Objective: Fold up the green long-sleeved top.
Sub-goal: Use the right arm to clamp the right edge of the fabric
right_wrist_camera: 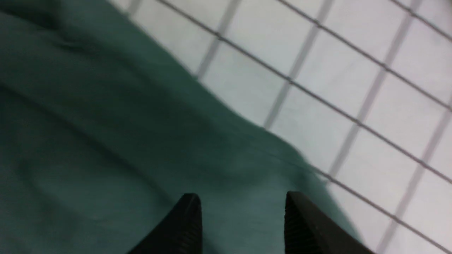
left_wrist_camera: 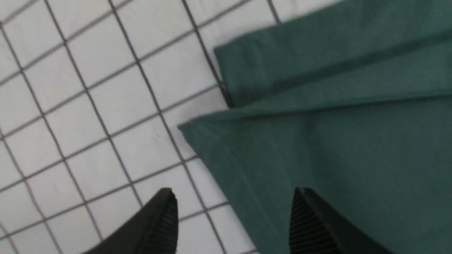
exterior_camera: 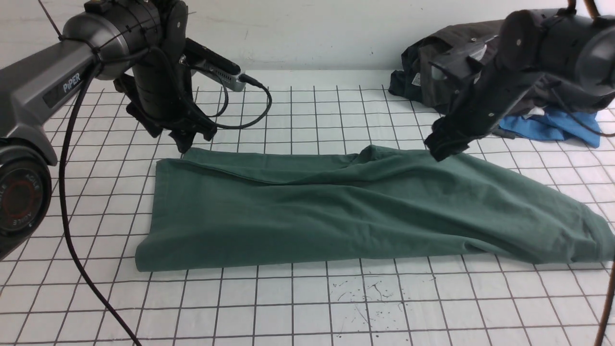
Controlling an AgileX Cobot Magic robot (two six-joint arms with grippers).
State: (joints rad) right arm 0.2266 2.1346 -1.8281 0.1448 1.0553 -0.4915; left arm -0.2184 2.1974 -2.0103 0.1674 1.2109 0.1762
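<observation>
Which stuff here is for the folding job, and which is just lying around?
For the job: the dark-green cotton long-sleeved top; the black left end effector and black right end effector, both open.
Just lying about: the dark grey heap of clothes; the bright blue cloth garment.

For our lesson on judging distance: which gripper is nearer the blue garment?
Right. The right gripper hangs over the far edge of the green top, just left of the blue garment; the left gripper is across the table, at the top's other far corner.
</observation>
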